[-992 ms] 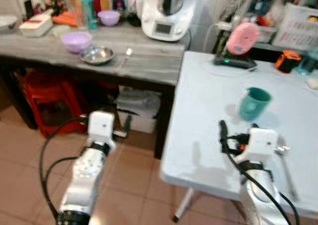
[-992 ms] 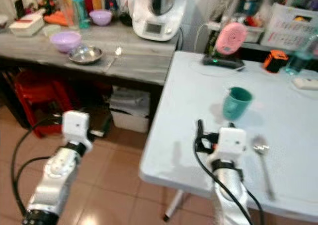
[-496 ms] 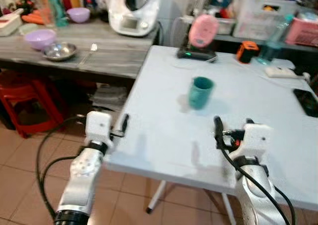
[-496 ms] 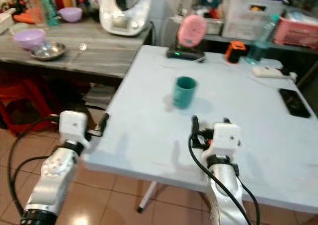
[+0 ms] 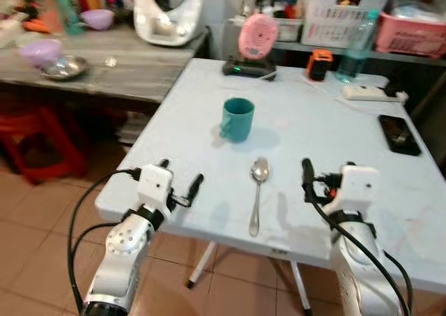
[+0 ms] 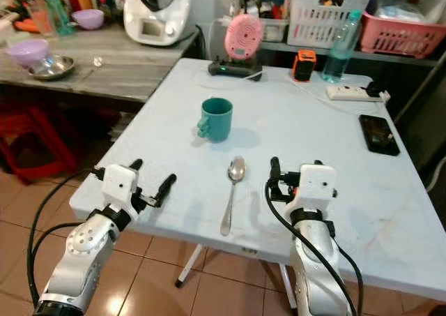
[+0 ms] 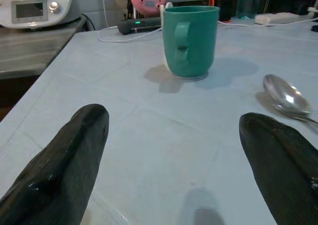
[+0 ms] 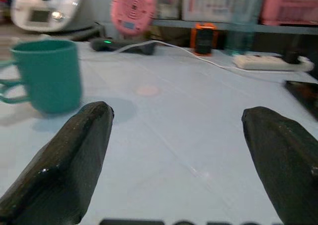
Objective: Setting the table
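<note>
Hovering spread-fingered and empty, both the left gripper and right gripper flank the spoon (thin, slick steel, best pinched mid-handle), rigid teal mug at its 11 o'clock.

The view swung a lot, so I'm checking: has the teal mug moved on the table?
No. The teal mug keeps its place in front of the pink device, with the spoon just nearer the robot. The camera turned, not the mug.
</note>
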Available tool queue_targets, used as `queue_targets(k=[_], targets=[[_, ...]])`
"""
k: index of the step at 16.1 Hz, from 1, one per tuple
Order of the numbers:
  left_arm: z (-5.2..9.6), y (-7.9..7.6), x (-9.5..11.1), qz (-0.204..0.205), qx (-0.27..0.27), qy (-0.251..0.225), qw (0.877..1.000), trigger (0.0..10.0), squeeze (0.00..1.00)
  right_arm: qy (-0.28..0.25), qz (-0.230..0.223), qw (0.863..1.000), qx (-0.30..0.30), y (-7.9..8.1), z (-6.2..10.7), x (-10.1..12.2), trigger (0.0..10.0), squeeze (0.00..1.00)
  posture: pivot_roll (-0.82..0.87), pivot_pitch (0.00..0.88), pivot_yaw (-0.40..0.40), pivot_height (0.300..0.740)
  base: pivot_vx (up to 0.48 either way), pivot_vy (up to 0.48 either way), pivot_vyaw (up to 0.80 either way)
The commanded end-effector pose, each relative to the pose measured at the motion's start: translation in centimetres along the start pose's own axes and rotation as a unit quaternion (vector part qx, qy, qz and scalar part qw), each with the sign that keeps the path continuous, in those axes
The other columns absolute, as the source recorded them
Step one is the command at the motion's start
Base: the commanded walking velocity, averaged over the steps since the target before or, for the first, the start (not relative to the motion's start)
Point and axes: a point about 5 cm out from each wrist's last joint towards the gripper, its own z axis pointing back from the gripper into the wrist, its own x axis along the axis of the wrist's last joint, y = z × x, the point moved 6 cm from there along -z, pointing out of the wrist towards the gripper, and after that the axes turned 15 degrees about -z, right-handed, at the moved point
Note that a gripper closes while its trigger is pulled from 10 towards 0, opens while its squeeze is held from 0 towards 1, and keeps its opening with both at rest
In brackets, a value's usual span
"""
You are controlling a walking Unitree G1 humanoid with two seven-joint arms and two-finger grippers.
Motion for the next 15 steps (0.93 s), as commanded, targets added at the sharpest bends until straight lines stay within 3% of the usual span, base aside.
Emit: queue_targets(k=[1, 6, 9, 15], targets=[[-0.1, -0.1, 0.6, -0.007, -0.012, -0.009, 1.0, 10.0, 0.0, 0.012, -0.002, 1.0, 0.006, 0.5, -0.3, -0.4, 10.0, 0.0, -0.05, 0.0, -0.016, 0.74, 0.0, 0.0, 0.0], [0.5, -1.5, 0.2, -0.023, -0.071, -0.006, 0.997, 10.0, 0.0, 0.079, -0.017, 0.995, 0.057, 3.9, -2.1, -3.0, 10.0, 0.0, -0.03, 0.0, -0.015, 0.74, 0.0, 0.0, 0.0], [0.7, -2.1, 0.4, -0.025, -0.098, -0.013, 0.995, 10.0, 0.0, 0.136, -0.032, 0.989, 0.051, 4.4, -2.6, -5.0, 10.0, 0.0, -0.02, 0.0, -0.017, 0.74, 0.0, 0.0, 0.0], [0.7, -3.0, 0.9, -0.034, -0.131, -0.024, 0.991, 10.0, 0.0, 0.2, -0.034, 0.978, 0.05, 4.8, -2.0, -5.8, 10.0, 0.0, -0.03, 0.0, -0.015, 0.74, 0.0, 0.0, 0.0]])
